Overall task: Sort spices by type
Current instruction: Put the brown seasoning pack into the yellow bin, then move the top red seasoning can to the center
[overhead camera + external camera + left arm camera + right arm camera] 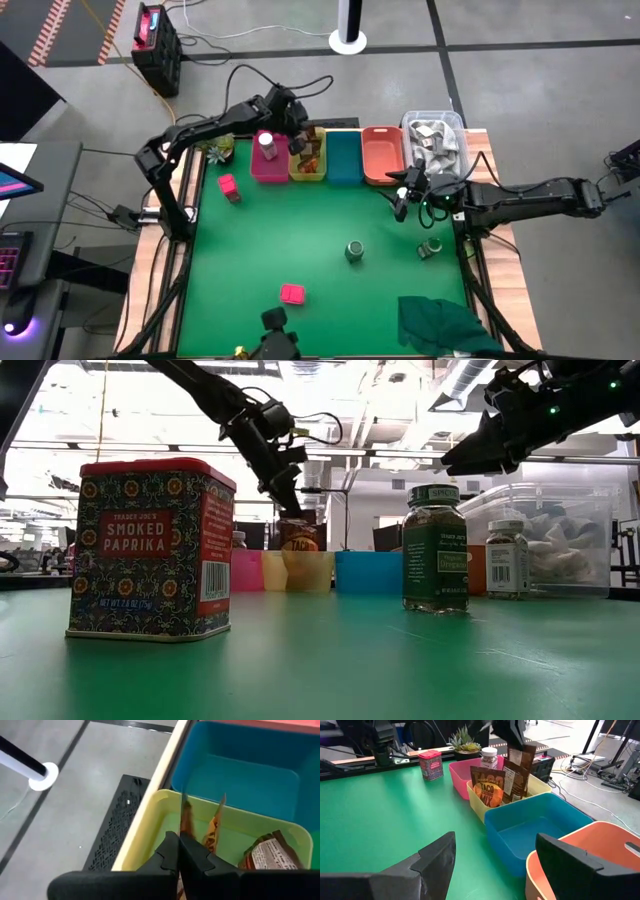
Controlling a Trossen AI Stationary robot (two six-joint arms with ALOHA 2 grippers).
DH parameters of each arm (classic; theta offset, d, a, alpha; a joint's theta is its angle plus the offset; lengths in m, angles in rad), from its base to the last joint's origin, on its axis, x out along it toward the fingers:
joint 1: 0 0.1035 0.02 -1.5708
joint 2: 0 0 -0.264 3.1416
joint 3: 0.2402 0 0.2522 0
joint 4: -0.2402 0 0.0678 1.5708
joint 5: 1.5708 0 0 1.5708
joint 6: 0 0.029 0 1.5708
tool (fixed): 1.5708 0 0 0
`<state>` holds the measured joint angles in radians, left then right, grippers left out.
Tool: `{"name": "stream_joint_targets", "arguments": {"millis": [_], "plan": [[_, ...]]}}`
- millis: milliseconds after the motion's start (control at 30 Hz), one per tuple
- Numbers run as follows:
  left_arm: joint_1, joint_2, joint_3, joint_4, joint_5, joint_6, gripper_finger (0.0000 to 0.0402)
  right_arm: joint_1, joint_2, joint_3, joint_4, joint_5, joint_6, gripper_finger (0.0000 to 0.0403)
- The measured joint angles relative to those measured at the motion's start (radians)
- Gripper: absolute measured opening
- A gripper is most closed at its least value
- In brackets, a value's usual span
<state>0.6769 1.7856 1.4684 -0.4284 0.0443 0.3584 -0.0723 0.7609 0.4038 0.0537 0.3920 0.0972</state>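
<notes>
My left gripper (297,140) hangs over the yellow bin (308,168), shut on a brown flat packet (520,765). An orange taco packet (487,787) stands in the same bin, leaning on its wall. A white-capped jar (266,143) stands in the pink bin (268,165). Two pink boxes (229,187) (291,293) rest on the green mat. A green-lidded jar (354,250) and a smaller jar (430,247) stand upright on it. My right gripper (505,865) is open and holds nothing, hovering near the orange bin (382,158). My left gripper pinches the brown packet by its upper edge (184,820) between the two fingers (167,852). It comes from above, pointing down. The packet hangs upright below the fingers, its lower part (512,787) down inside the yellow bin behind the taco packet.
A blue bin (343,158) sits between the yellow and orange bins. A clear container (440,135) of items stands at the far right corner. A dark green cloth (445,322) lies at the near right corner, and a small plant (220,150) beside the pink bin.
</notes>
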Motion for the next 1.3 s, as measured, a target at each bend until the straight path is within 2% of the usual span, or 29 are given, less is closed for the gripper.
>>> {"name": "stream_joint_targets", "arguments": {"millis": [367, 467, 667, 800, 1000, 1167, 1300], "plan": [[-0.019, 0.037, -0.002, 0.0, 0.023, 0.022, 0.0009, 0.001, 0.0, 0.0, 0.004, 0.0, 0.0, 0.0301], [-0.026, 0.049, -0.001, 0.018, 0.018, 0.014, 0.003, 0.001, 0.0, 0.0, 0.004, -0.001, 0.0, 0.0301], [-0.027, 0.046, 0.003, 0.029, -0.025, 0.013, 0.0098, 0.001, 0.0, 0.0, 0.004, -0.001, 0.0, 0.0301], [-0.027, 0.04, 0.06, 0.013, -0.033, 0.032, 0.013, 0.001, 0.0, 0.0, 0.001, -0.001, 0.0, 0.0301], [-0.088, 0.038, 0.188, -0.132, -0.038, 0.134, 0.0138, 0.001, -0.002, 0.0, -0.027, -0.001, 0.001, 0.0301], [-0.157, 0.037, 0.333, -0.425, -0.076, 0.134, 0.0135, 0.0, -0.004, 0.0, -0.048, -0.001, 0.0, 0.0301], [-0.195, 0.028, 0.378, -0.648, -0.086, 0.037, 0.0135, 0.0, -0.004, 0.0, -0.064, -0.001, 0.0, 0.0301]]}}
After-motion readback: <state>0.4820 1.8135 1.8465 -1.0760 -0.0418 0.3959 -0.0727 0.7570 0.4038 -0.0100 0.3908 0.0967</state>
